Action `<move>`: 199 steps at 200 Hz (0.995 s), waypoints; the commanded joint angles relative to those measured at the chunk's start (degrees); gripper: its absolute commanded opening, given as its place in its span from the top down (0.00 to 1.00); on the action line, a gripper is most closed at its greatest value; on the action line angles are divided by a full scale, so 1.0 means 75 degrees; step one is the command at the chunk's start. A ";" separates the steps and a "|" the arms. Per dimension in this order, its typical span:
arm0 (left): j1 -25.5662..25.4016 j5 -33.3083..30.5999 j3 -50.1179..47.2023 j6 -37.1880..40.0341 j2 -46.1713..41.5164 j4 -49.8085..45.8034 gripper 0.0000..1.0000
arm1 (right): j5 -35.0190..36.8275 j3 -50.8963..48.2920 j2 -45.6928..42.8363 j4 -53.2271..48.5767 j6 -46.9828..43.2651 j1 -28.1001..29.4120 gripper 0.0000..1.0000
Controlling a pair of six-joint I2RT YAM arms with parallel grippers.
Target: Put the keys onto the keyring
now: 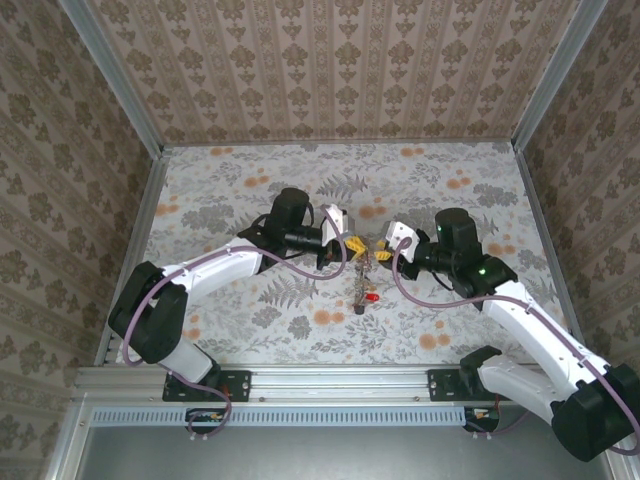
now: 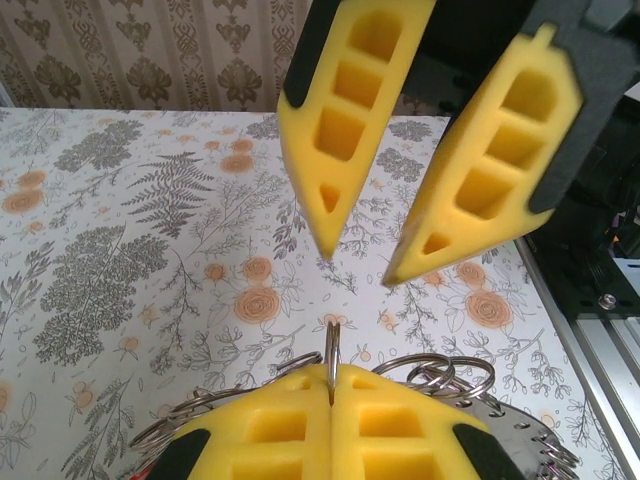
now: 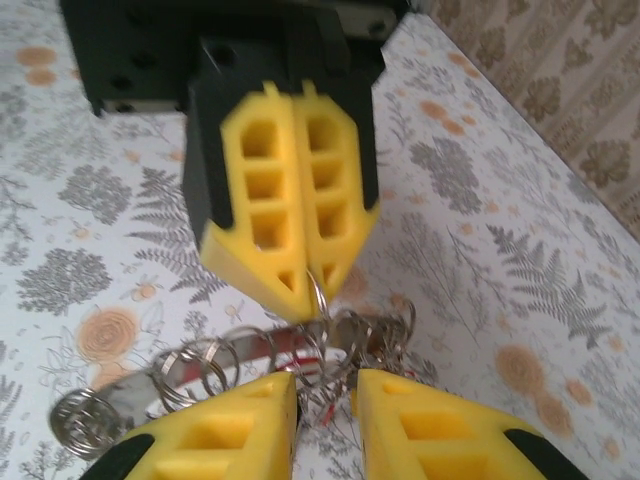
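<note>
Caught the left gripper (image 2: 331, 388) clenched hard on a small split ring (image 2: 331, 352), pinched edge-on and standing upright just above the keyring (image 2: 520, 428). Probably gripped that way to keep the whole bunch steady and lifted, with the loop's free top poking out toward the other arm. Spotted the right gripper (image 2: 359, 268) right beside that loop, pointing mostly sideways at it, fingers (image 2: 302, 160) parted with nothing between the tips, so released and not grasping anything. Looked like lining up for a pinch or a pry on the loop, hence the nose-to-nose setup. Saw the keyring itself as a flat grey band curving out beneath the clamp, loaded with a tangle of other wire loops (image 2: 440, 372) beside the pinched one. Noticed the keys (image 1: 368, 292) just on the near side of the keyring from overhead, one red head among them; no telling from up there about resting on the table (image 1: 250, 180) or dangling clear. Guessing at the fiddly part next: threading through a tight coil, easy to slip, and easy to drop the whole bunch with any slack in that left clamp.
</note>
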 commanded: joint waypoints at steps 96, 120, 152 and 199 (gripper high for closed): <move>-0.0148 0.0165 0.0399 0.0277 -0.0311 -0.0065 1.00 | -0.0402 0.0343 0.0604 -0.0068 -0.0439 -0.0018 0.75; -0.0148 0.0258 0.0398 0.0268 -0.0299 -0.0071 1.00 | -0.0410 0.0307 0.0636 0.0057 -0.0392 -0.0018 0.76; -0.0148 0.0330 0.0414 0.0261 -0.0297 -0.0059 1.00 | -0.0449 0.0352 0.0799 0.0074 -0.0357 -0.0018 0.77; -0.0148 0.0366 0.0433 0.0299 -0.0291 -0.0107 1.00 | -0.0472 0.0366 0.0861 0.0247 -0.0234 -0.0018 0.85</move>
